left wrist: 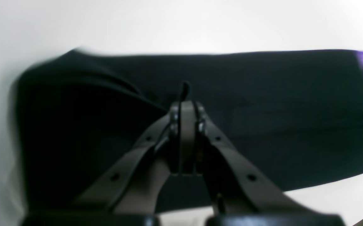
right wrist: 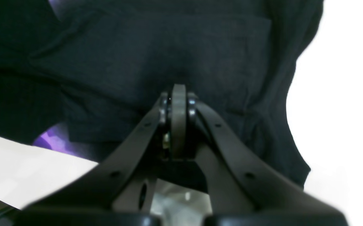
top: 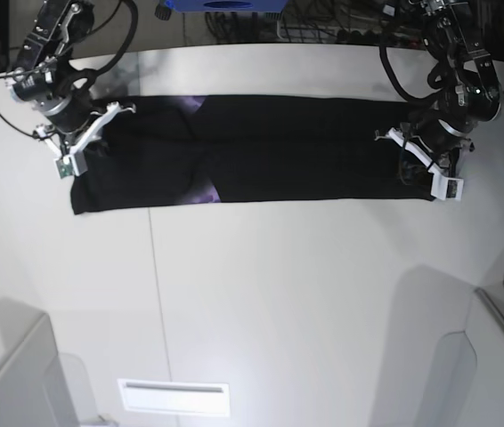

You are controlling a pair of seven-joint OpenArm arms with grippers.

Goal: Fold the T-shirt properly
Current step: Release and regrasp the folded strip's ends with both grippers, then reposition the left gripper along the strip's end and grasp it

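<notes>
The black T-shirt [top: 296,151] lies as a long flat band across the far half of the white table [top: 279,294]. Bits of purple print [top: 203,191] peek out near its left third. At the band's right end my left gripper [top: 415,167] is shut, and the left wrist view shows its jaws together [left wrist: 186,102] with a small pinch of the T-shirt [left wrist: 263,103] sticking out at the tip. At the band's left end, my right gripper [top: 92,135] is also shut. The right wrist view has its tip [right wrist: 178,89] above puckered T-shirt [right wrist: 112,62] cloth.
A blue object [top: 225,4] and cables [top: 341,18] sit beyond the table's far edge. A white slot plate [top: 174,398] lies near the front edge. Translucent panels stand at the front left [top: 12,382] and front right [top: 466,356] corners.
</notes>
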